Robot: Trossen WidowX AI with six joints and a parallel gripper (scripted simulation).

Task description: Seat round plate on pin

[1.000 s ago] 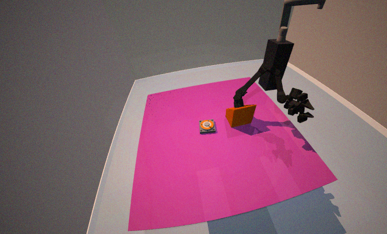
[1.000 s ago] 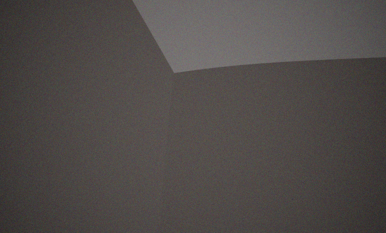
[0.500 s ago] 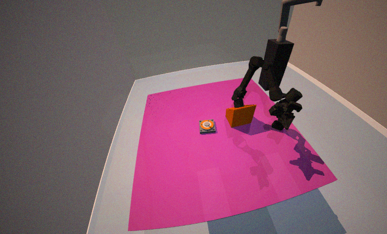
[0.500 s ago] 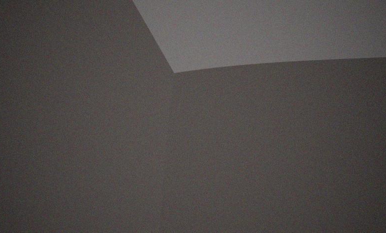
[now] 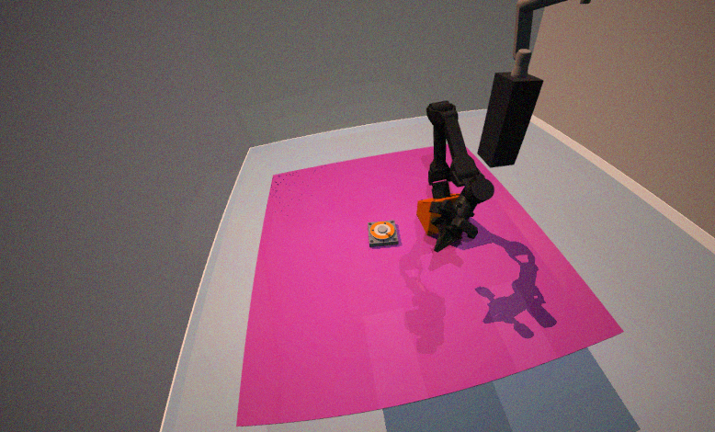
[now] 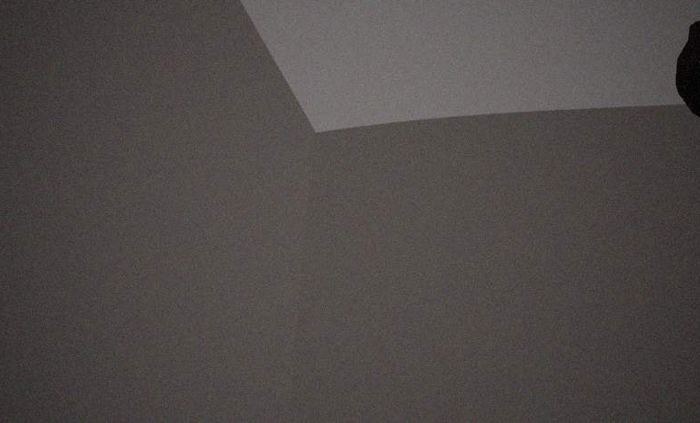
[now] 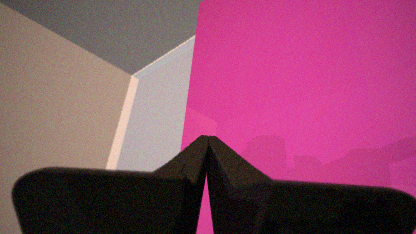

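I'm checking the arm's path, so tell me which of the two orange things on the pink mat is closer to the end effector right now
The orange block, standing right beside the shut end effector and partly behind the arm. The orange plate sits apart to its left on the grey base.

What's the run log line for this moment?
pincer: shut, empty | position: above mat, right of plate | contact: none | plate: on base, untouched

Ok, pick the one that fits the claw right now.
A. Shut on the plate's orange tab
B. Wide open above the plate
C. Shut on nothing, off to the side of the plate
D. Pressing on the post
C: the wrist view shows the claw with its fingertips together and only pink mat past them, and the top view shows it apart from the plate, near the orange block.
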